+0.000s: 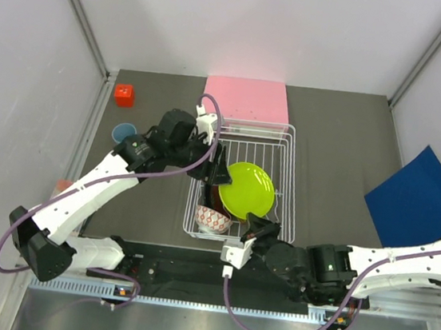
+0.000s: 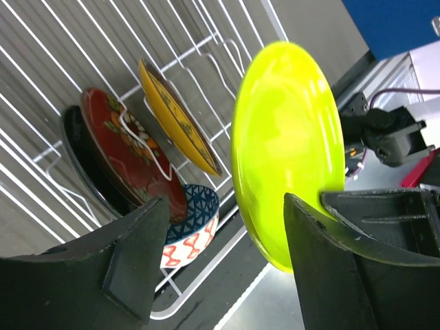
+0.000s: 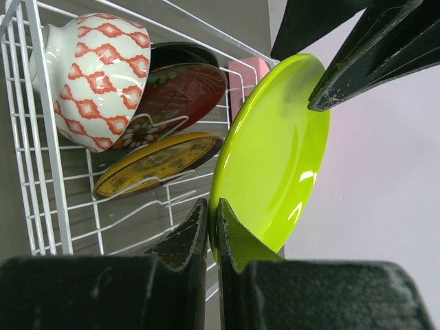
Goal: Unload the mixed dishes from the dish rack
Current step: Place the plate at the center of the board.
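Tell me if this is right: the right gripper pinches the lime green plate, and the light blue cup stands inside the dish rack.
One error: the light blue cup stands on the table left of the dish rack, not inside it, as the top view shows. The right gripper does pinch the lime green plate.

The lime green plate point(image 3: 275, 151) is smooth and glossy; the dish rack point(image 1: 263, 142) is thin white-coated wire.

The dish rack point(image 1: 286, 153) sits mid-table, the flat box point(image 1: 246, 100) just behind it. Inside, the bowl point(image 1: 212, 219) lies at the near-left corner; the largest plate point(image 1: 248, 190) is held above the rack. The cup point(image 1: 124, 132) stands left of the rack (well apart), the cube point(image 1: 124, 94) behind it.
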